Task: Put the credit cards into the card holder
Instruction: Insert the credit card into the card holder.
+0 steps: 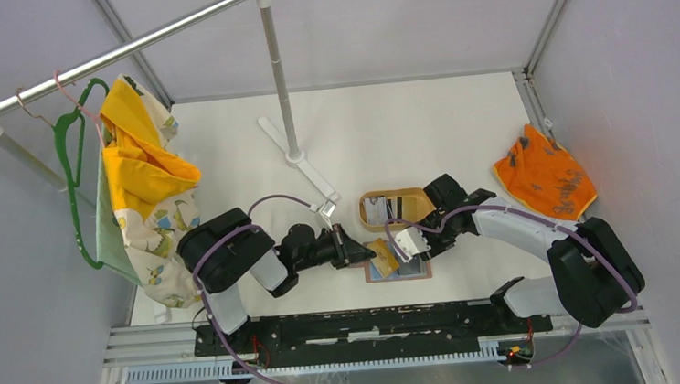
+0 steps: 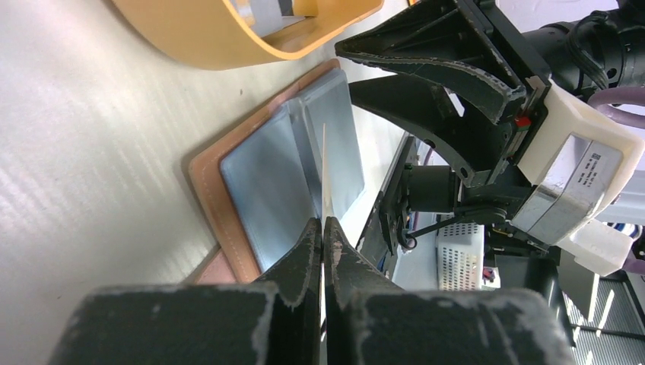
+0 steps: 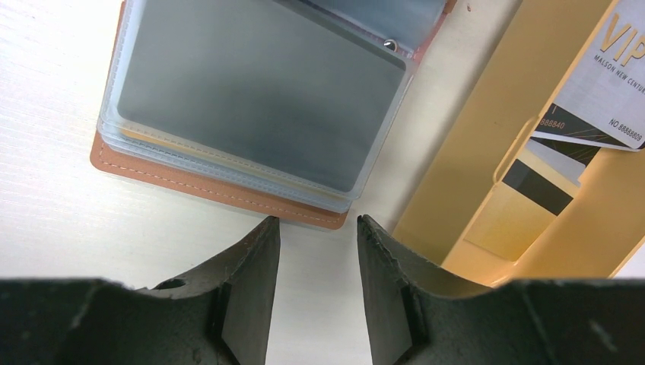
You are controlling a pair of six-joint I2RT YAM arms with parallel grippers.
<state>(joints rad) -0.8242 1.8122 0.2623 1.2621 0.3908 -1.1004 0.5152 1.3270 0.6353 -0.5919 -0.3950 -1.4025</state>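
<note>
The card holder [image 1: 401, 271] lies open on the table, its clear sleeves [image 3: 258, 99] facing up inside a reddish-brown leather edge [image 2: 217, 205]. My left gripper [image 2: 322, 222] is shut on a thin gold card [image 2: 323, 171], seen edge-on and held nearly flat over the sleeves; from above the card [image 1: 380, 249] sits at the holder's left end. My right gripper [image 3: 316, 222] is open and empty, just off the holder's edge, beside the tan tray [image 3: 471, 190]. More cards lie in the tray: a white VIP card [image 3: 608, 84] and a dark-striped one [image 3: 536, 186].
The tan oval tray [image 1: 421, 202] stands just behind the holder. A rail stand base [image 1: 302, 163] is behind it. An orange cloth [image 1: 546, 180] lies at the right. Clothes on a hanger [image 1: 139, 189] hang at the left. My right gripper's body [image 2: 456, 84] looms close to the left one.
</note>
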